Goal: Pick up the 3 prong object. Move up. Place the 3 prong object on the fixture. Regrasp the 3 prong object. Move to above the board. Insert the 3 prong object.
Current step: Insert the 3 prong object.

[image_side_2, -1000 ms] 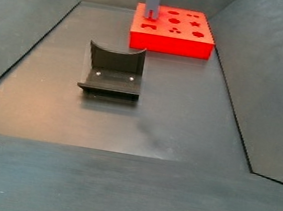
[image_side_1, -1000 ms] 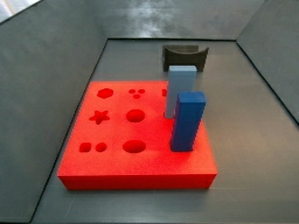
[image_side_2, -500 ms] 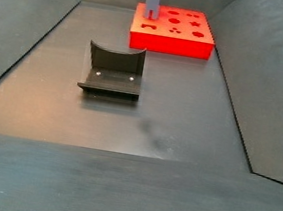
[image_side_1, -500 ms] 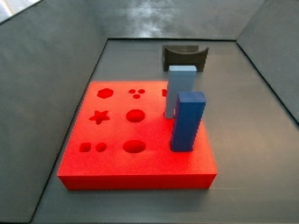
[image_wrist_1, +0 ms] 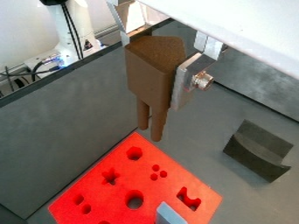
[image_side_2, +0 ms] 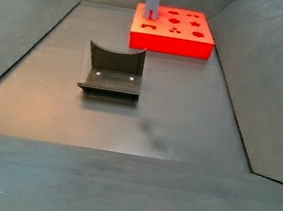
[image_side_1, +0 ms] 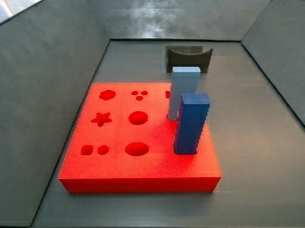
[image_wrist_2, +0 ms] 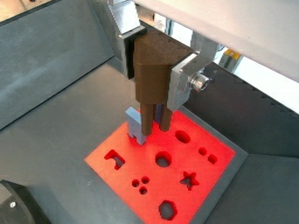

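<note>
In both wrist views my gripper (image_wrist_1: 156,63) (image_wrist_2: 156,63) is shut on the 3 prong object (image_wrist_1: 147,92) (image_wrist_2: 149,83), a brown wooden piece whose prongs point down. It hangs high above the red board (image_wrist_1: 111,194) (image_wrist_2: 177,173), with clear air between the prongs and the board. The board with its cut-out holes also shows in both side views (image_side_1: 119,153) (image_side_2: 179,43). The dark fixture with a scooped top (image_side_1: 187,56) (image_side_2: 112,70) stands apart from the board on the floor, with nothing on it. Neither side view shows the gripper or the piece.
Two tall blue blocks (image_side_1: 191,123) (image_side_1: 184,89) stand upright in the board along one side; one of them (image_wrist_2: 138,127) sits just below the held piece in a wrist view. Sloped grey walls (image_side_2: 20,38) enclose the floor.
</note>
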